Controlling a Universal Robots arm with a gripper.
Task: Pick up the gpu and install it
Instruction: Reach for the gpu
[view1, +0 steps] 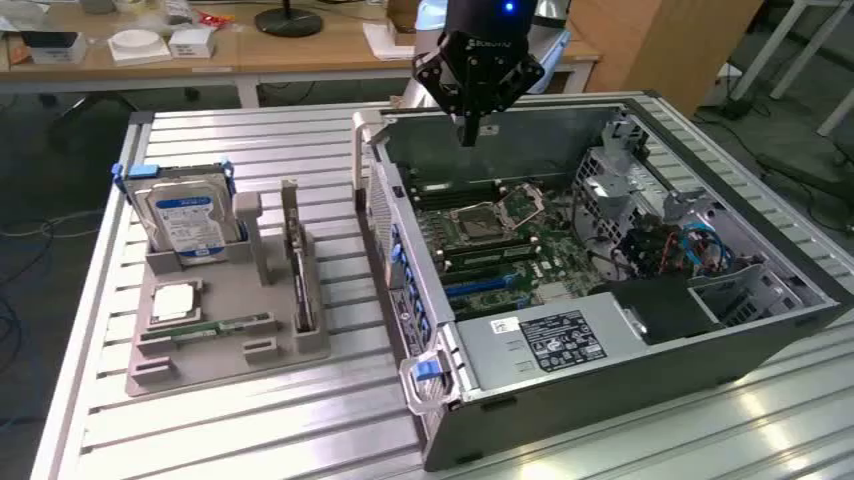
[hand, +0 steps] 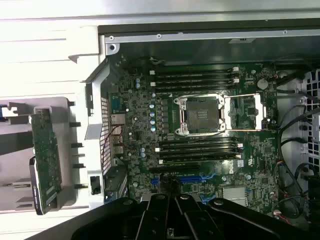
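Observation:
The gpu (view1: 298, 262) stands on edge in a slot of the grey holder tray (view1: 227, 345), to the exterior view's left of the open computer case (view1: 641, 350). In the wrist view the gpu (hand: 46, 160) appears as a thin card with a green board face beside the case wall. My gripper (view1: 470, 132) hangs above the far side of the case, over the motherboard (view1: 514, 240), well apart from the gpu. Its fingers are shut with nothing between them. The gripper (hand: 171, 217) looks straight down on the motherboard (hand: 200, 125), near the blue expansion slots (hand: 192, 178).
The holder tray also carries a silver hard drive (view1: 187, 225) in a blue caddy, a CPU (view1: 174, 300) and a RAM stick (view1: 220, 327). Inside the case are the power supply (view1: 554, 340) and drive cages with cables (view1: 667, 240). A wooden desk (view1: 267, 45) stands behind.

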